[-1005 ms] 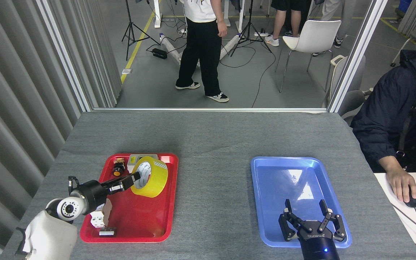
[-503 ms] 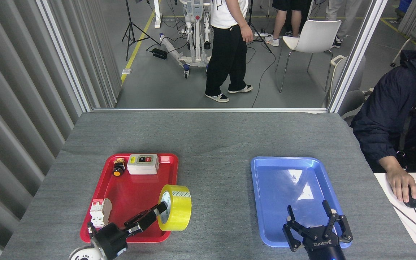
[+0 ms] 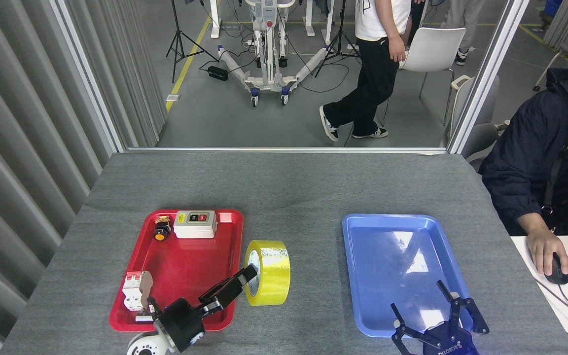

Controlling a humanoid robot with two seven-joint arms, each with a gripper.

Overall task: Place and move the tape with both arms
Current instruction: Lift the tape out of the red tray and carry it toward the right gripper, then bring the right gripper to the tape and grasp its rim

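Note:
The tape (image 3: 269, 272) is a yellow roll with a white core, standing on edge just right of the red tray (image 3: 185, 268), over the grey table. My left gripper (image 3: 244, 281) reaches up from the bottom left and is shut on the roll, one finger through its core. My right gripper (image 3: 439, 315) stands open at the bottom right, over the near end of the blue tray (image 3: 397, 266), holding nothing.
The red tray holds a grey switch box (image 3: 195, 224), an orange-capped button (image 3: 161, 230) and a white breaker (image 3: 135, 291). A seated person's hand (image 3: 548, 254) rests on a mouse at the right edge. A person walks behind the table.
My left gripper has carried the tape rightward, from over the red tray to just past its right rim. The right gripper rose a little and stayed wide open. The walking person moved right.

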